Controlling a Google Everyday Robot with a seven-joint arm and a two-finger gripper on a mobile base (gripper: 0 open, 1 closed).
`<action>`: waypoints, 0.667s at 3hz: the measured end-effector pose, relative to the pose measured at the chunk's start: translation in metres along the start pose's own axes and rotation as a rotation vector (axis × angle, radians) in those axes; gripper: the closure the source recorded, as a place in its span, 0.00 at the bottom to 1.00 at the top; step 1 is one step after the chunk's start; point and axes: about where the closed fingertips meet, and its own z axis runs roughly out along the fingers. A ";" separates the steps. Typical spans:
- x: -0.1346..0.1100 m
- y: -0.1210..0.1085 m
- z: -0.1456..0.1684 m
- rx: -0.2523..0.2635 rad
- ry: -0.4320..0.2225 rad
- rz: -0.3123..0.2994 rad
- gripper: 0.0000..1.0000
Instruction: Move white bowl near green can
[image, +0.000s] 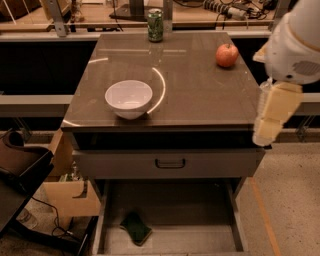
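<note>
The gripper (264, 134) hangs right of the table (200, 92).

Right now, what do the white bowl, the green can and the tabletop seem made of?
White bowl: glazed ceramic or hard plastic, judging by its glossy, even white. Green can: probably aluminium, given the silver top and printed side. Tabletop: dark and polished, perhaps laminate; it reflects bright arcs. The gripper hangs beside the table's right edge.
</note>
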 end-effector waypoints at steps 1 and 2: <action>-0.042 -0.012 0.041 -0.006 0.091 -0.072 0.00; -0.083 -0.017 0.075 -0.013 0.153 -0.153 0.00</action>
